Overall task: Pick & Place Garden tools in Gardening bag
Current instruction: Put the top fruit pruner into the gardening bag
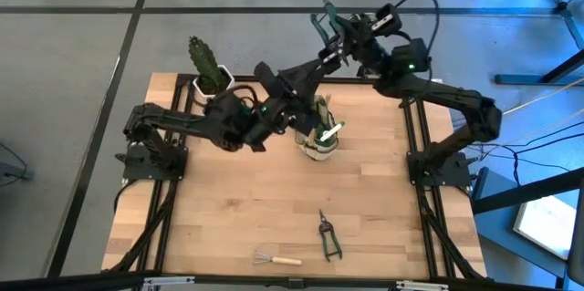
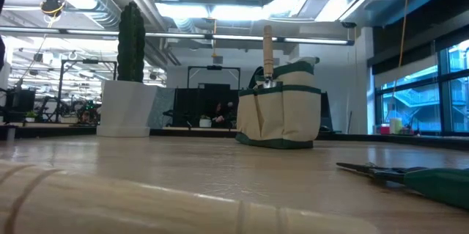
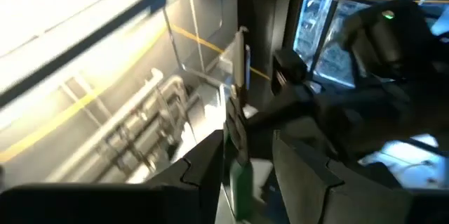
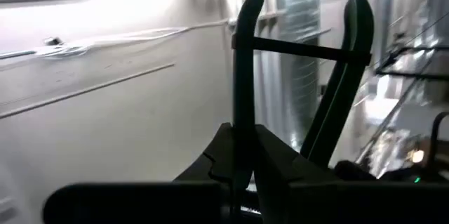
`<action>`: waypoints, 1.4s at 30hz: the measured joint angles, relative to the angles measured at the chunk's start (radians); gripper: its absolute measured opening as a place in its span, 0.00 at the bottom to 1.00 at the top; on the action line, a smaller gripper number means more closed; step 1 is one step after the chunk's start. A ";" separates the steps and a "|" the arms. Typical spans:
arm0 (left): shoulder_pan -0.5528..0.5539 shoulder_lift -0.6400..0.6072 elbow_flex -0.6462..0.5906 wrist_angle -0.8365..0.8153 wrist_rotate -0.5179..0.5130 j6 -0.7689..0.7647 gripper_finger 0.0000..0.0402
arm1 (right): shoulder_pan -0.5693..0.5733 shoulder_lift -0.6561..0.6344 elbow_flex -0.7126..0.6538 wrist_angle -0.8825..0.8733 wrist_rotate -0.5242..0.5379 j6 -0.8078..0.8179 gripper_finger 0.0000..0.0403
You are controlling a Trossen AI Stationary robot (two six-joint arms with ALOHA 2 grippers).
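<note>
A pair of green-handled pruning shears (image 1: 326,19) is held in the air beyond the table's far edge, between my two grippers. My right gripper (image 1: 345,43) is shut on it, and the two strapped handles (image 4: 302,41) stick out past its fingers. My left gripper (image 1: 315,65) reaches in from the left and has the shears' other end (image 3: 238,178) between its fingers. The gardening bag (image 1: 317,140) stands upright on its base near the table's far middle. A wooden-handled tool (image 2: 268,54) sticks out of it. My left gripper has a green part of the shears (image 3: 238,182) between its two fingers, which point upward. That part lies against one finger (image 3: 207,168); blur hides how it meets the other. The shears hang clear of the table. My right gripper pinches one green handle (image 4: 238,147) between its two fingers, low on the handle and away from its free end. The fingers run along the handle and point slantwise upward. The other handle (image 4: 344,90) stands free beside them, tied to the first by a strap.
A second pair of shears (image 1: 327,234) and a small wire rake (image 1: 274,258) lie near the table's front edge. A cactus in a white pot (image 1: 208,67) stands at the far left corner. Bare wood lies between the bag and these tools.
</note>
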 joint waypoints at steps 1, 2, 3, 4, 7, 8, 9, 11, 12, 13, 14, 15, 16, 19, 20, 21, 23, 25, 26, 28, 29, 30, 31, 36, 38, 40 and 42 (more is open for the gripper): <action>0.007 0.000 0.012 -0.022 0.016 0.019 0.29 | 0.007 0.020 0.017 0.027 -0.010 0.021 0.07; 0.013 0.000 0.020 -0.035 0.022 0.032 0.29 | 0.014 0.038 0.038 0.047 -0.016 0.044 0.07; 0.018 0.001 0.026 -0.043 0.021 0.041 0.29 | 0.022 0.052 0.060 0.058 -0.030 0.056 0.07; 0.021 0.001 0.030 -0.052 0.021 0.043 0.29 | 0.029 0.064 0.085 0.061 -0.043 0.061 0.07; 0.027 0.001 0.047 -0.071 0.019 0.088 0.29 | 0.044 0.080 0.161 0.040 -0.110 0.071 0.07; 0.027 -0.001 0.052 -0.086 0.021 0.103 0.29 | 0.046 0.082 0.181 0.027 -0.128 0.071 0.07; 0.027 -0.003 0.057 -0.100 0.028 0.116 0.29 | 0.046 0.082 0.198 0.010 -0.140 0.070 0.07; 0.024 -0.003 0.069 -0.124 0.040 0.141 0.29 | 0.046 0.083 0.222 -0.015 -0.146 0.060 0.07; 0.024 -0.003 0.077 -0.138 0.046 0.149 0.29 | 0.046 0.083 0.230 -0.022 -0.148 0.057 0.07; 0.023 -0.003 0.087 -0.151 0.053 0.158 0.29 | 0.044 0.084 0.234 -0.028 -0.158 0.055 0.07; 0.023 -0.003 0.096 -0.159 0.059 0.166 0.29 | 0.039 0.084 0.235 -0.032 -0.174 0.056 0.07; 0.023 -0.003 0.105 -0.164 0.067 0.175 0.29 | 0.035 0.084 0.235 -0.035 -0.186 0.055 0.07; 0.023 -0.003 0.111 -0.164 0.073 0.184 0.29 | 0.034 0.084 0.235 -0.038 -0.190 0.055 0.07; 0.024 -0.003 0.122 -0.165 0.082 0.191 0.29 | 0.034 0.084 0.235 -0.052 -0.191 0.048 0.07; 0.024 -0.003 0.124 -0.165 0.085 0.191 0.29 | 0.034 0.084 0.235 -0.053 -0.191 0.045 0.07; 0.024 -0.003 0.127 -0.165 0.086 0.192 0.29 | 0.033 0.084 0.235 -0.055 -0.192 0.047 0.07; 0.023 -0.003 0.131 -0.163 0.089 0.203 0.29 | 0.029 0.084 0.231 -0.058 -0.194 0.051 0.07; 0.020 -0.003 0.131 -0.163 0.090 0.223 0.29 | 0.029 0.084 0.218 -0.058 -0.187 0.051 0.07; 0.018 -0.003 0.131 -0.164 0.092 0.223 0.29 | 0.028 0.084 0.212 -0.062 -0.186 0.051 0.07; 0.018 -0.003 0.131 -0.166 0.095 0.224 0.29 | 0.026 0.084 0.203 -0.067 -0.186 0.052 0.07; 0.018 -0.003 0.131 -0.166 0.096 0.225 0.29 | 0.025 0.084 0.200 -0.068 -0.183 0.052 0.07; 0.018 -0.003 0.131 -0.170 0.096 0.225 0.29 | 0.025 0.084 0.198 -0.069 -0.183 0.052 0.07; 0.021 -0.003 0.131 -0.171 0.093 0.225 0.29 | 0.025 0.084 0.198 -0.079 -0.184 0.053 0.07; 0.032 -0.003 0.131 -0.191 0.097 0.225 0.29 | 0.029 0.084 0.197 -0.123 -0.190 0.045 0.07; 0.037 -0.003 0.131 -0.194 0.105 0.226 0.29 | 0.031 0.084 0.197 -0.142 -0.191 0.032 0.07; 0.041 -0.003 0.131 -0.196 0.107 0.225 0.29 | 0.033 0.084 0.197 -0.156 -0.191 0.024 0.07; 0.043 -0.003 0.131 -0.196 0.111 0.226 0.29 | 0.038 0.084 0.197 -0.164 -0.189 0.010 0.07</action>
